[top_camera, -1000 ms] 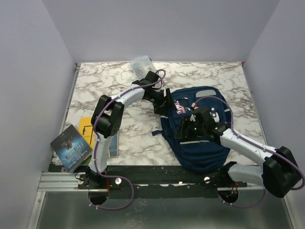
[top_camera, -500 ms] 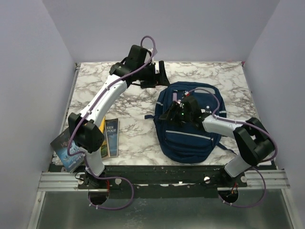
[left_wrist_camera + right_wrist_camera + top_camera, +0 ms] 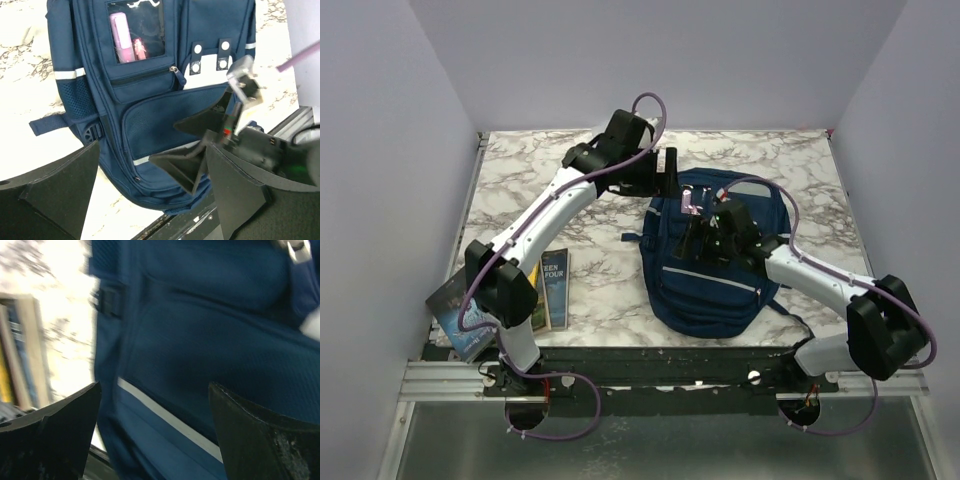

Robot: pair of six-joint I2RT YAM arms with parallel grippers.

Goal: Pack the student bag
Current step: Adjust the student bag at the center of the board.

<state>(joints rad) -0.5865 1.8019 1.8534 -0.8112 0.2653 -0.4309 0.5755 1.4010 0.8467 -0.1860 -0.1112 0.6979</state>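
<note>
- Lying flat on the marble table (image 3: pixel 590 255), front panel up, the student bag (image 3: pixel 715 290) sits right of centre, its top towards the far edge and its base near the arms' mounts. This exposes the pockets and zips to both arms.
- The left gripper (image 3: pixel 670 163) hangs above the bag's far-left corner with its fingers spread wide and nothing between them. From that height its wrist camera takes in most of the front panel, so this looks like a vantage before reaching.
- The right gripper (image 3: pixel 703 232) hovers low over the middle of the bag, above the front pockets. Its jaws are also wide apart and empty, and its wrist view shows only blue fabric and a grey trim line between the fingers. It seems set to take hold of the fabric or a zip tab.
- The clear window pocket (image 3: pixel 135 30) already holds pink items (image 3: pixel 120 37). The pocket zip below it appears closed. Whether the main compartment is open cannot be told.
- Several books (image 3: pixel 553 288) lie at the near left of the table, well apart from the bag. They are probably what is to go in, so most of the packing looks undone.
- One risk is that the soft bag could slide or bunch when tugged, so one arm will likely need to steady it.
</note>
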